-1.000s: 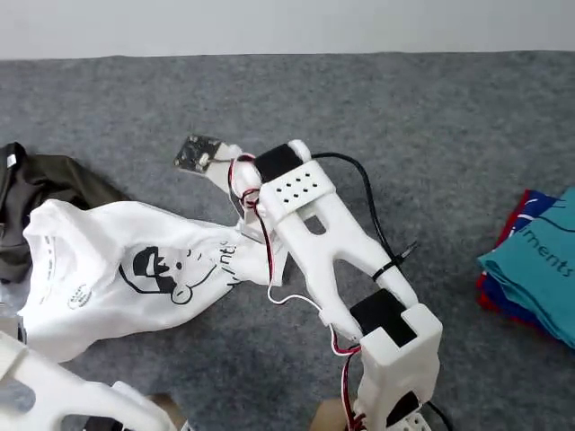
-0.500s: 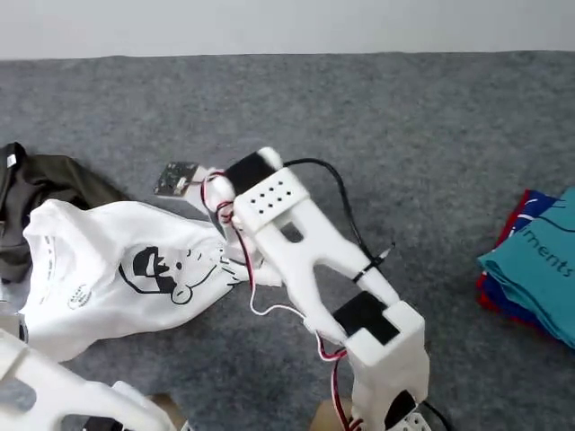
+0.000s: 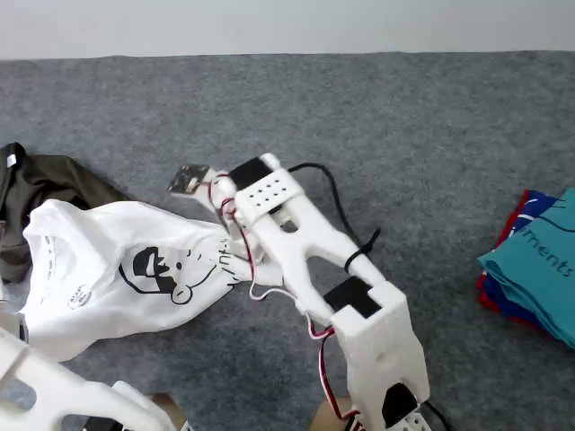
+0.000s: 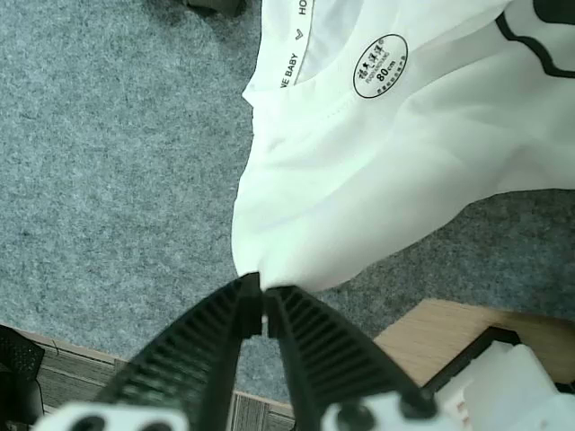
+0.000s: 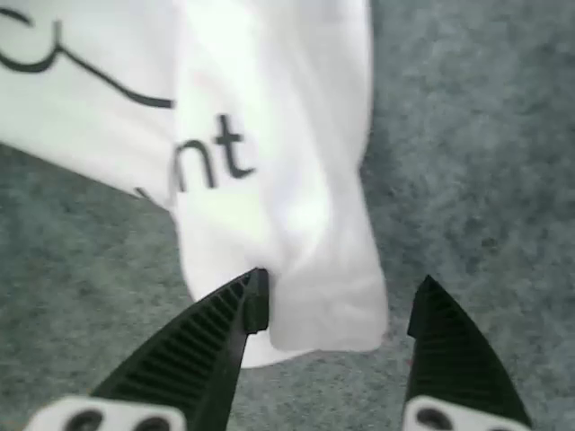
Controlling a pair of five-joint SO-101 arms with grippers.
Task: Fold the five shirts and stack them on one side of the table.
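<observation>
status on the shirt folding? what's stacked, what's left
Done: a folded stack far right in the high view, teal on top, blue and red layers below. In hand: white shirt, unfolded, left gripper pinching its edge, right gripper open around its hem. Left: that, plus the crumpled dark shirt.

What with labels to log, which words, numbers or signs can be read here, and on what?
"80": round label inside the white shirt collar; its smaller characters are too small to read.
"nt": black letters on the white shirt's front.
"ments": dark letters on the teal shirt, the start out of sight.
Neck tape: lettering partly cut off, not readable whole.
Tag on the dark shirt: too small to read.
</observation>
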